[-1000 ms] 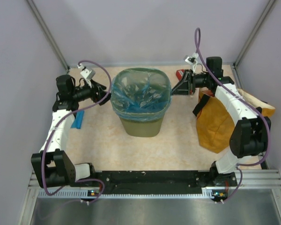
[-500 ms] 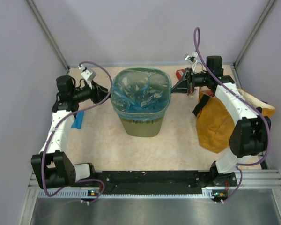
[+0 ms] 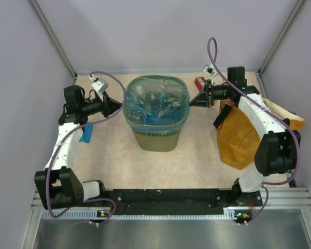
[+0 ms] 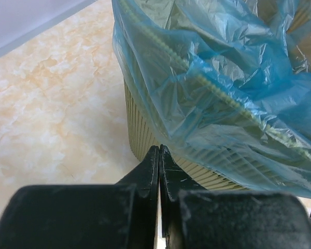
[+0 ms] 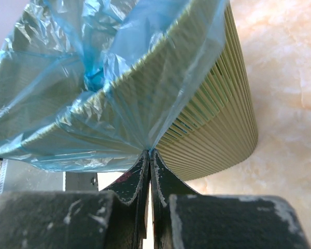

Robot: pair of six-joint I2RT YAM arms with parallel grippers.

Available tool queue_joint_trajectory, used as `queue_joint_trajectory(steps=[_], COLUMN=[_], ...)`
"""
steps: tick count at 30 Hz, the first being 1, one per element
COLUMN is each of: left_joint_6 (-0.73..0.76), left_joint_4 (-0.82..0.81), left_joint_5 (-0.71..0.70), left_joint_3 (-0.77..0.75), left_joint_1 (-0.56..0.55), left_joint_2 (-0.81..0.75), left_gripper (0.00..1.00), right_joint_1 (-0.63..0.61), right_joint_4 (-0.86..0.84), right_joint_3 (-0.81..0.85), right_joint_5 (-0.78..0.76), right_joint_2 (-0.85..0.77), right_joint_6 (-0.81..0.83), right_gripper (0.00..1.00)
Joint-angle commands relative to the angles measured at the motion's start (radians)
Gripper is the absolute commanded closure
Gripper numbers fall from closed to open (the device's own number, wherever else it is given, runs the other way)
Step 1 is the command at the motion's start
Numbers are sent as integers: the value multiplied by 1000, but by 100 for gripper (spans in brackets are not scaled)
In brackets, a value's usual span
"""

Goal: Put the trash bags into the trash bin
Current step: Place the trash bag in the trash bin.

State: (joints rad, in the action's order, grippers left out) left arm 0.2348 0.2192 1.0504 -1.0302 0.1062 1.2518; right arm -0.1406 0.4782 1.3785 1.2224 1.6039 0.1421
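We see the trash bin (image 3: 155, 139) upright in the middle of the counter (image 3: 119, 161), olive mesh, w/ the big trash bag (image 3: 156, 106) lining it; the lt-blue film sits crumpled inside & its mouth folds out over the rim all round, hanging partway down the walls. L pincer (image 3: 116, 107) sits at the bin's left side, about rim level; in the left wrist view its fingers (image 4: 145, 171) are clenched flat together, tips meeting right at the lower hem of the overhanging film, close to the bin wall; whether they nip any film we can't tell. R pincer (image 3: 193, 101) is at the bin's right side, opp. the left one; in the right wrist view its fingers (image 5: 137, 176) are clenched too, & the film draws down to a point exactly at the tips, so it's grasping the big trash bag's overhang, just off the mesh wall. A folded trash bag (image 3: 86, 133), small flat blue piece, lies on the counter left of the bin, beside the left arm, apart from the bin; red box (image 3: 199, 81) lies at the back, just behind the R pincer; mustard sack (image 3: 241, 135) w/ black handle sits at the right, partly under the right arm.
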Motion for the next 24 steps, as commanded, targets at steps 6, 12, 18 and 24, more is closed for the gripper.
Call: queue_joint_trajectory(steps=[6,12,18,24], left_joint_6=[-46,64,342,705], left_joint_4=[-170,-104,193,527], left_joint_5=[2,45,114,175], left_joint_3=[108,85,-39,-214], left_joint_1=[-3,-2,1,30], left_joint_2=[-68,-83,-58,4], left_gripper=[100,100,54,28], right_joint_1=[-33,-39,-39,-43], right_joint_4=[-4,-3,13,45], right_joint_3=[-90,-99,-56,5], right_joint_5=[-47,-78,-90,-116], right_joint_2=[-87,-104,-134,-151], right_joint_6=[60,67,47,34], right_gripper=[100,100,100,100])
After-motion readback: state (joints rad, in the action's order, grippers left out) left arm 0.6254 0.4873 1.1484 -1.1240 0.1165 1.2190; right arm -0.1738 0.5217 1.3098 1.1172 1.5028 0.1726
